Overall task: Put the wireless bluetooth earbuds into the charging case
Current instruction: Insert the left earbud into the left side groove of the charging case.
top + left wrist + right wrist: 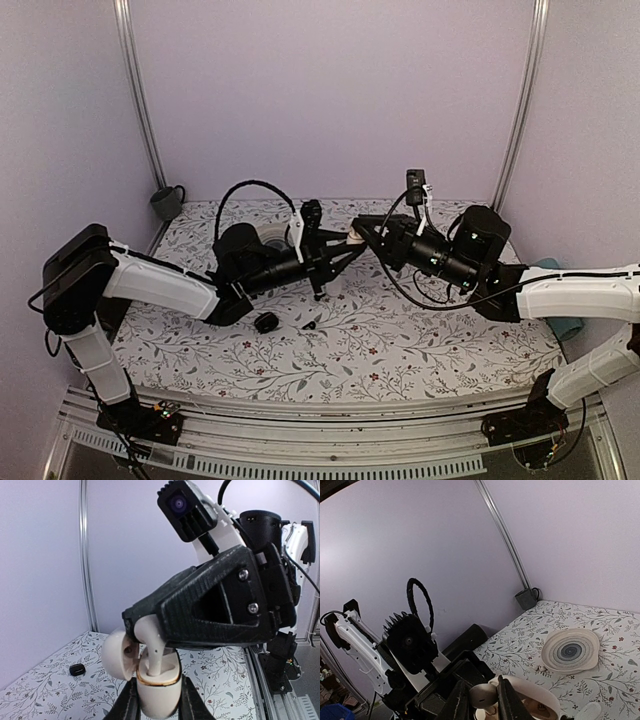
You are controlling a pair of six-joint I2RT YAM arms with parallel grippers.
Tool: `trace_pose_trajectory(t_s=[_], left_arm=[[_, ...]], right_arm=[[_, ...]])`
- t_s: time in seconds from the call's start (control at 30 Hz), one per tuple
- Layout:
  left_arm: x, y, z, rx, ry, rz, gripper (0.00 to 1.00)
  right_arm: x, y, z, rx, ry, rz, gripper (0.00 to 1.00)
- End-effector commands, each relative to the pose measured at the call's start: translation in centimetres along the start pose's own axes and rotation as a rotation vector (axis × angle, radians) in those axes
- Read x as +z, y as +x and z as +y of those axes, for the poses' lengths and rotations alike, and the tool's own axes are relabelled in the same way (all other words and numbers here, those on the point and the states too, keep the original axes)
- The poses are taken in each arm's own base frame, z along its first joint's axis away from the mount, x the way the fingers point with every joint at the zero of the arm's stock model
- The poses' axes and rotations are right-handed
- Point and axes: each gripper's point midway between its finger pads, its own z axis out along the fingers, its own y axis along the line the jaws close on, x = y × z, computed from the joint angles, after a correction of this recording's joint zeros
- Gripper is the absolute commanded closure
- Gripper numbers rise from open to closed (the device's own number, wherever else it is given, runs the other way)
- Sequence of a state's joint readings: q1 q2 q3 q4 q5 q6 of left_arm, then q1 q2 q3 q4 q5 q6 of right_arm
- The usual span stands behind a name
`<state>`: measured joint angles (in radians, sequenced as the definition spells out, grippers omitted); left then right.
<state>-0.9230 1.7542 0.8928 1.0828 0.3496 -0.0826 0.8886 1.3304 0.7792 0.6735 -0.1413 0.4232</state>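
Observation:
My left gripper (158, 700) is shut on a cream charging case (159, 690) with a gold rim, its lid (116, 653) hinged open to the left. My right gripper (483, 700) is shut on a glossy white earbud (481, 696). In the left wrist view the earbud (152, 647) hangs from the right gripper with its stem down inside the case's well. In the top view both grippers meet above the table's middle, at the case (354, 237). No second earbud shows.
A round spiral-patterned dish (570, 650) lies on the floral table (400, 340). A grey mug (167, 203) stands at the back left corner. Small black bits (266, 322) lie in front of the left arm. A teal cloth (560, 325) sits at the right edge.

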Motion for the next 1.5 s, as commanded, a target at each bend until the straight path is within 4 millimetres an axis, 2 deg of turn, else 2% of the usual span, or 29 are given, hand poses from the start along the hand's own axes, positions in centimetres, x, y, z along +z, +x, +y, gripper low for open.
trace_pose_trajectory(t_s=[0.0, 0.23, 0.63, 0.97, 1.47], left_arm=[[-0.4, -3.7, -0.6, 0.059, 0.037, -0.087, 1.00], [-0.5, -4.0, -0.5, 0.077, 0.027, -0.087, 1.00], [-0.6, -3.5, -1.0, 0.079, 0.046, -0.076, 1.00], [-0.9, -4.2, 0.0, 0.081, -0.018, -0.107, 1.00], [-0.9, -3.9, 0.5, 0.078, -0.047, -0.114, 1.00]], right_arm=[[-0.3, 1.0, -0.3, 0.020, -0.014, 0.046, 0.76], [-0.2, 2.2, -0.7, 0.047, -0.013, 0.086, 0.76], [0.8, 2.9, -2.3, 0.078, 0.079, 0.133, 0.78], [0.2, 3.8, -3.2, 0.110, 0.126, 0.156, 0.79], [0.8, 5.0, -3.9, 0.122, 0.170, 0.209, 0.80]])
